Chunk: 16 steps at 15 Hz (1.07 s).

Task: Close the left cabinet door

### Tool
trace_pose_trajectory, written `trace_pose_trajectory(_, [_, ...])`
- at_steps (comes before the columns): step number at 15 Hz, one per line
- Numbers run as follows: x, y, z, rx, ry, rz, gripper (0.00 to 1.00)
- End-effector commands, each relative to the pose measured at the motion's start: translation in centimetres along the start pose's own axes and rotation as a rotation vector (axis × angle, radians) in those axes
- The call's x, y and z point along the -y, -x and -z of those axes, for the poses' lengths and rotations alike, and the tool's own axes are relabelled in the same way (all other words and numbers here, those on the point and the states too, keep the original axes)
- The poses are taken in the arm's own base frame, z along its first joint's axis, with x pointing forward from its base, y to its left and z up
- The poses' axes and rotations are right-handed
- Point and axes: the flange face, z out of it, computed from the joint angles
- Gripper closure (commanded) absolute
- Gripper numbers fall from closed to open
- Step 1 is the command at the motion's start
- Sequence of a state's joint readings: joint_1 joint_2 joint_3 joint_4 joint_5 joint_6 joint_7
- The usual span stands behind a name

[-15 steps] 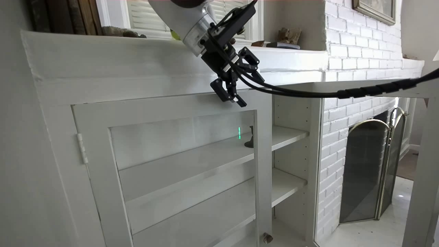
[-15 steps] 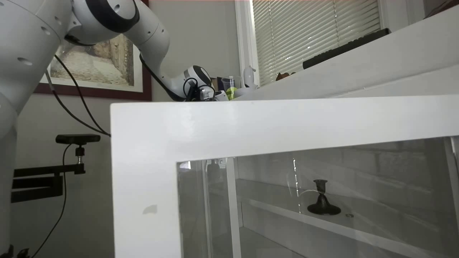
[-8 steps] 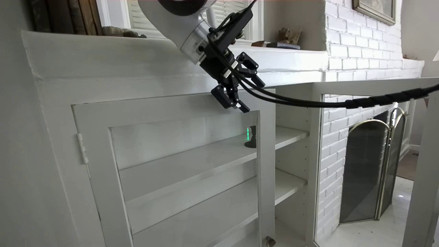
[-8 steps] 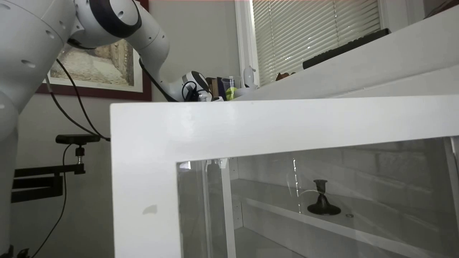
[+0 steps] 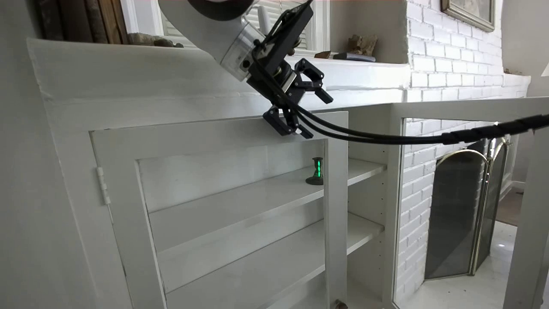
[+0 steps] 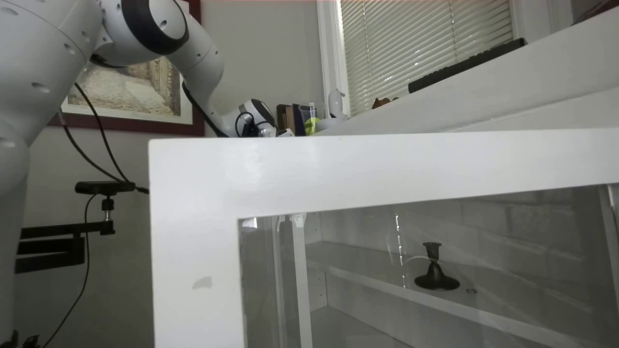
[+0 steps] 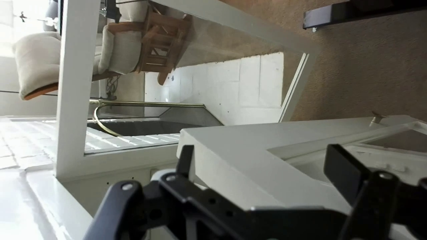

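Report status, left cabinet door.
Black two-fingered gripper open. White-framed glass left door ajar. Long black cable crosses its upper corner in an exterior view; possible snag.

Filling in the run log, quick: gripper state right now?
Gripper: open, jaws wide apart, holding nothing; whether it touches the left cabinet door can't be told.

In an exterior view you have a white-painted brick wall with a framed picture hung high on it and an arched, brass-edged fireplace screen standing by it. In an exterior view you also get a plain grey wall, a red-framed picture partly hidden, and window blinds glinting with light. Your wrist view takes in brown carpet, white slab flooring, pale-cushioned wooden seating and bright glare at upper left.
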<state>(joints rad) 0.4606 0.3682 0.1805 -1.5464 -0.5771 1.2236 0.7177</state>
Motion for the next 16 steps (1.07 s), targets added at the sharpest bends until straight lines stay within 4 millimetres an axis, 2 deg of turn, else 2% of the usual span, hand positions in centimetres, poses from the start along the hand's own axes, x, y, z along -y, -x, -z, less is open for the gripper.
trace_pose_trajectory(1, [0.6,1.4,0.7,-0.048,0.059,-0.070,0.00])
trace_pose_trajectory(3, [1.1,1.8,1.0,-0.063,0.056,-0.081,0.00])
trace_pose_trajectory(4, [1.6,1.9,1.4,-0.072,0.012,-0.018,0.00])
trace_pose_trajectory(5, [1.2,1.2,1.4,-0.046,0.021,-0.047,0.00])
trace_pose_trajectory(12, [1.8,1.7,1.7,-0.056,0.017,-0.031,0.00])
trace_pose_trajectory(16, [1.0,1.1,1.2,-0.095,0.058,-0.153,0.00])
